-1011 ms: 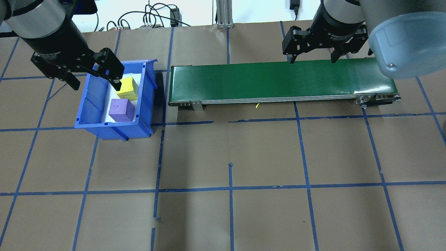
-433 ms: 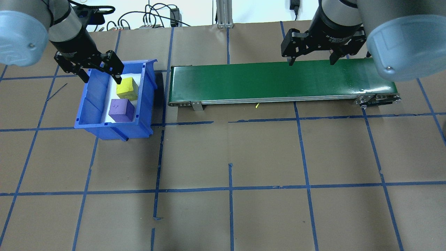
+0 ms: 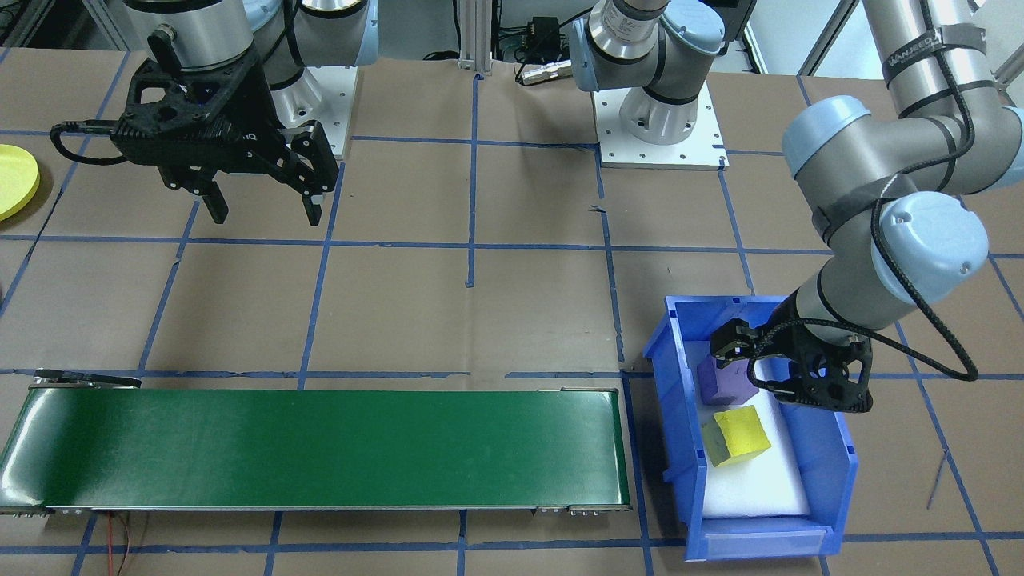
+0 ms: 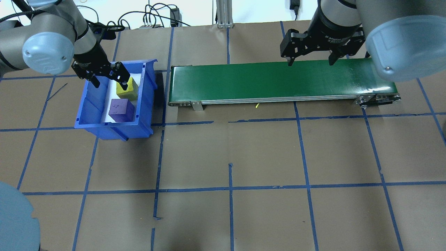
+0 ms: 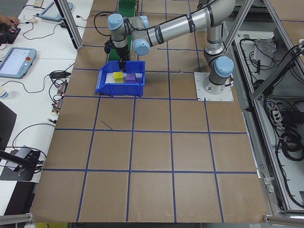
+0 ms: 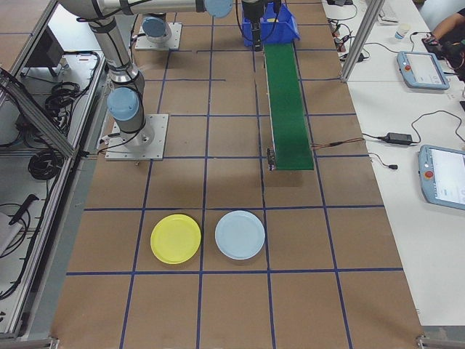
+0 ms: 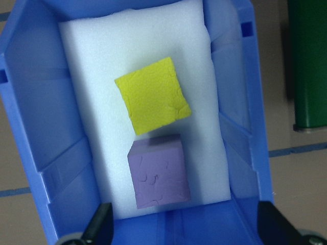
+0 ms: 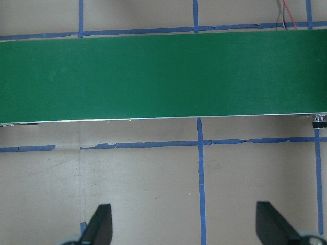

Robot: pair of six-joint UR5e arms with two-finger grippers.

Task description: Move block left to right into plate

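Brown taped surface (image 4: pixel 223 157): left gripper (image 4: pixel 108 79) hovers, fingers apart, over blue bin (image 4: pixel 90 101) holding both cubes; right gripper (image 4: pixel 308 57) waits with fingers apart; yellow plate (image 6: pixel 175 238) is beyond the conveyor's (image 4: pixel 278 82) end. Nothing transferred yet.

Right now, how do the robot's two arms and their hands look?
Both arms are silver-grey tubes with pale blue joint caps. The left arm carries a black cable along it. The left hand and right hand are black, each with two fingers.
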